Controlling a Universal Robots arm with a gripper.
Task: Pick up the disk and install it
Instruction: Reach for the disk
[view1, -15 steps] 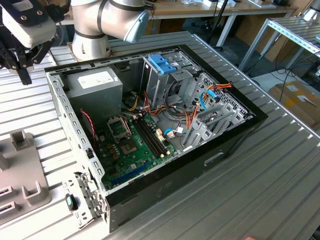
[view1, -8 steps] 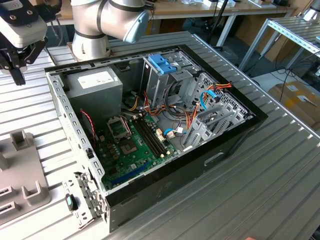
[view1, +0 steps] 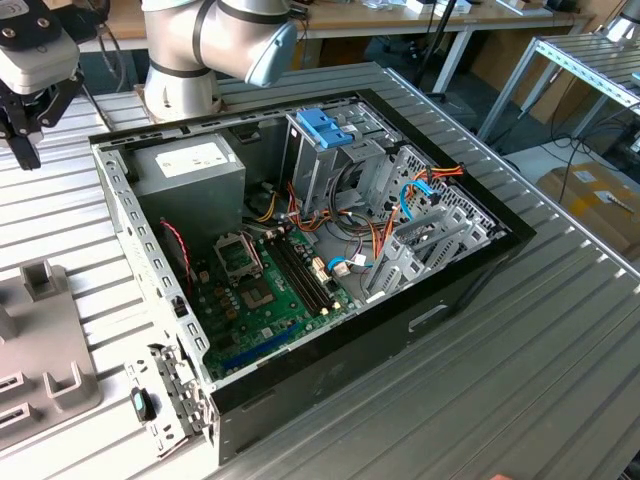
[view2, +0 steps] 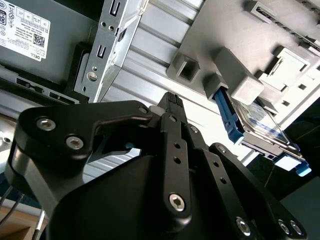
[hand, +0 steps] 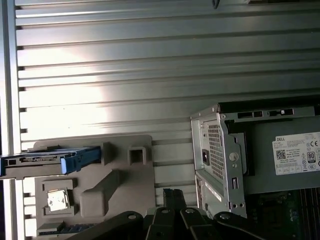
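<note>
Tool (hand: 173, 194) fingers together, empty, over the ribbed bench (hand: 150, 75) between grey holder (hand: 95, 195) and open computer case (hand: 220, 160). Disk (hand: 47, 161) stands on edge in the holder, left-middle of the first wrist view, well apart. Risk, I'd say: a skewed approach clips the holder's posts or tips the disk.

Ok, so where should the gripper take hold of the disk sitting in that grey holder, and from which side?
The disk stands on edge in the grey holder, with its thin edge turned upward and its two broad faces looking free on either side. So it is probably best to come straight down from above and pinch across those flat faces, clear of the holder's posts.
</note>
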